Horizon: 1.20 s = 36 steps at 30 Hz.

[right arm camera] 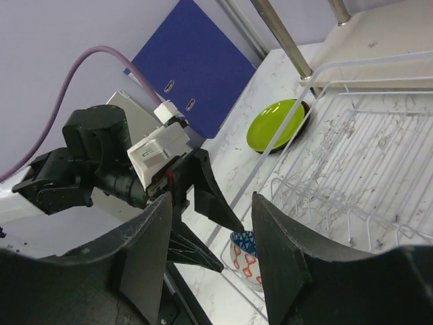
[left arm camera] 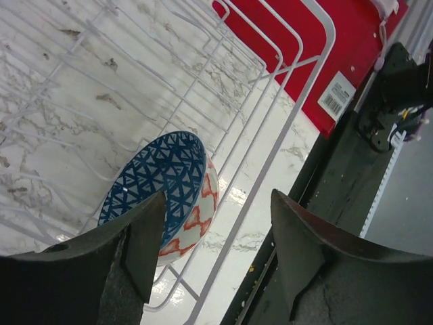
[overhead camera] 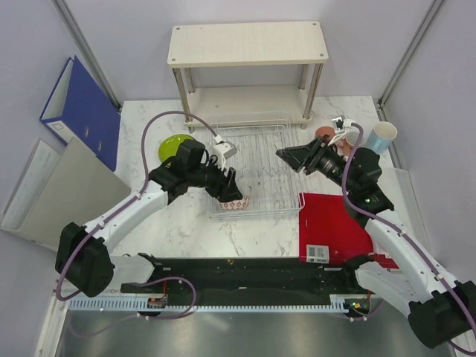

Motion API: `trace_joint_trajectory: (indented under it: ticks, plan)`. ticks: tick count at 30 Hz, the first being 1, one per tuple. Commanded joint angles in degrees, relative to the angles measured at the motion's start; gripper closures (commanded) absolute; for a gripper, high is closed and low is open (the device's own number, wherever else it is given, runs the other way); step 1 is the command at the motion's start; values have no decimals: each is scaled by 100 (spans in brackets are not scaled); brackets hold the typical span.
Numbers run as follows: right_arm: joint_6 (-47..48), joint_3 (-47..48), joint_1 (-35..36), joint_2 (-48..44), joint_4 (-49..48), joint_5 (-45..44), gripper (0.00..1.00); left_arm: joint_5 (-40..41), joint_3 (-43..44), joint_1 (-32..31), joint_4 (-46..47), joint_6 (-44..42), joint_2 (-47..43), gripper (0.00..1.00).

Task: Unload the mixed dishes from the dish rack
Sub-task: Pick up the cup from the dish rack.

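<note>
The small bowl (overhead camera: 234,201), blue triangles inside and red-white outside, leans in the near left corner of the white wire dish rack (overhead camera: 256,141). My left gripper (overhead camera: 227,190) stands open astride its rim. In the left wrist view one finger (left arm camera: 145,237) overlaps the bowl (left arm camera: 169,179), and the other (left arm camera: 298,237) is outside the rack wire (left arm camera: 270,159), apart from both. My right gripper (overhead camera: 286,156) hovers open and empty over the rack's right side. Its wrist view shows the bowl (right arm camera: 243,261) and the left gripper (right arm camera: 230,247).
A lime-green plate (overhead camera: 175,146) lies on a dark plate left of the rack. A light blue cup (overhead camera: 384,136) and a terracotta mug (overhead camera: 324,133) stand at the right. Behind the rack is a beige shelf (overhead camera: 245,44). A red board (overhead camera: 335,227) lies near right, and a blue binder (overhead camera: 82,108) leans far left.
</note>
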<state>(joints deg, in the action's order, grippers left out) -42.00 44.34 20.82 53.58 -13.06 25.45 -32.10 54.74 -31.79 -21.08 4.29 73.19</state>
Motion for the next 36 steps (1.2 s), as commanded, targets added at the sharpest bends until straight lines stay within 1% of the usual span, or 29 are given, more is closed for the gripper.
trace_joint_trajectory:
  ticks: [1, 4, 7, 9, 13, 22, 27, 32, 36]
  plan:
    - [-1, -337, 107, -199, -810, 4, 42, -525, 247, -29, 131, -1088, 125, 31]
    - [-98, -522, 141, -225, -970, 65, 42, -648, 432, -38, -71, -1422, 371, 33]
    - [-142, -706, 151, -304, -1032, 48, 42, -710, 520, -38, -186, -1466, 582, 40]
    - [-159, -777, 151, -357, -1111, 30, 42, -798, 485, -38, -168, -1475, 687, 41]
    - [-230, -848, 159, -313, -1173, 47, 42, -947, 459, -46, -124, -1397, 846, 50]
    - [-362, -1023, 221, -138, -1401, -5, 42, -991, 195, -196, 8, -1387, 828, 57]
    - [-379, -1085, 265, 64, -1463, -40, 42, -930, 195, -249, -63, -1352, 917, 61]
    - [-371, -1138, 274, 205, -1524, -49, 42, -580, 195, -275, -194, -1300, 925, 59]
    - [-371, -1173, 291, 258, -1577, -40, 42, -192, 204, -275, -291, -1291, 925, 53]
